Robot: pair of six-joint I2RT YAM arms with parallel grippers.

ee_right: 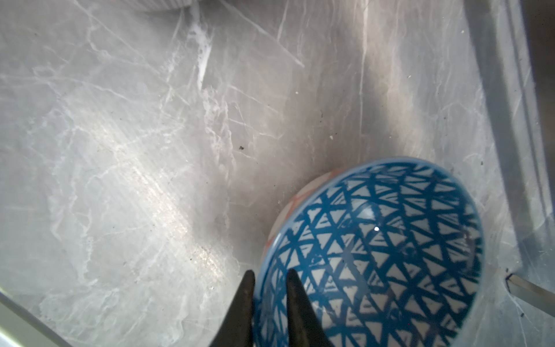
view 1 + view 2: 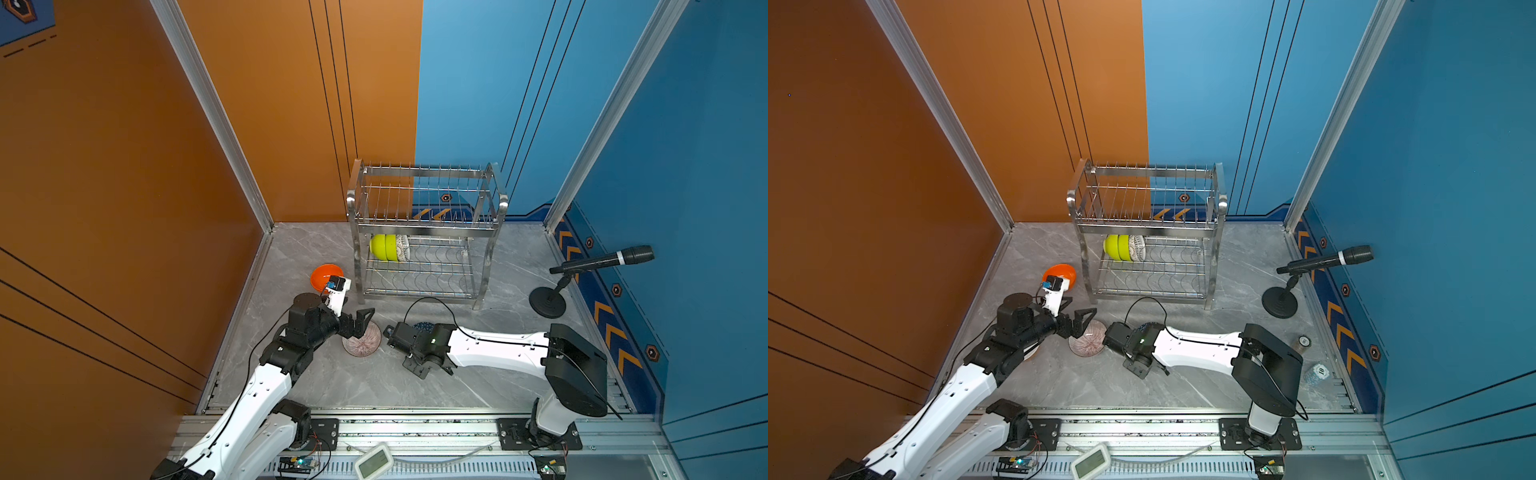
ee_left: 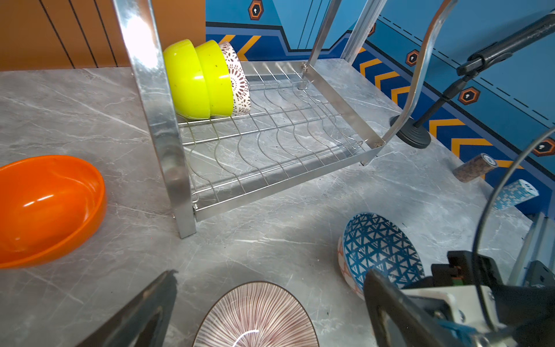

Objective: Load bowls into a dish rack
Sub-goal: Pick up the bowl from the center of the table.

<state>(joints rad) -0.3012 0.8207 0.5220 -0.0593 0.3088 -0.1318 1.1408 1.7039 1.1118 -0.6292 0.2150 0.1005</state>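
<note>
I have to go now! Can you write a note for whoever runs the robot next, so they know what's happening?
Left gripper: open, above the striped bowl on the table.
Right gripper: closing on the blue triangle bowl at its rim, bowl tilted.
Done: two lime-green bowls and the lattice bowl stand on the lower tier of the dish rack.
Left: blue, striped, and the orange bowl beside the rack.

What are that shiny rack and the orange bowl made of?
The dish rack looks like polished stainless steel: mirror-bright posts, thin wires. The orange bowl looks like glossy plastic, given its uniform colour and soft highlights, though glazed ceramic is possible.
</note>
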